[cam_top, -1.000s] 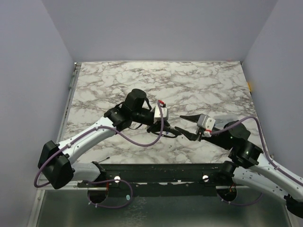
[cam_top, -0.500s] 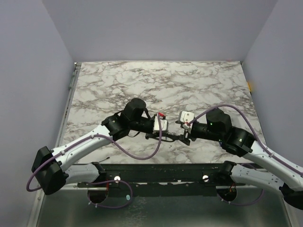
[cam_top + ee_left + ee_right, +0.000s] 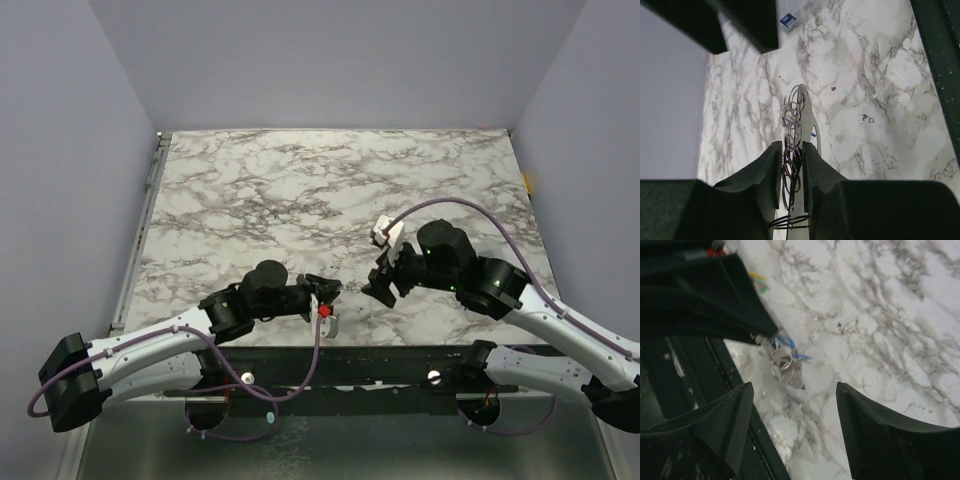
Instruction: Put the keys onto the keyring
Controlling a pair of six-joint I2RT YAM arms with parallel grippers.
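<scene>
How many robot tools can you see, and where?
2. The left tool, near the table's front edge, clamps the keyring; the right tool, open, faces it.

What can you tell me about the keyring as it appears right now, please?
The keyring looks like thin silvery wire, several overlapping loops seen nearly edge-on. It is pinched between the fingers of the left tool, its far loops sticking out free past the tips. From the right wrist, something blue sits against it. It does not touch the marble table.

Soft, even light; blurred wrist foregrounds
</scene>
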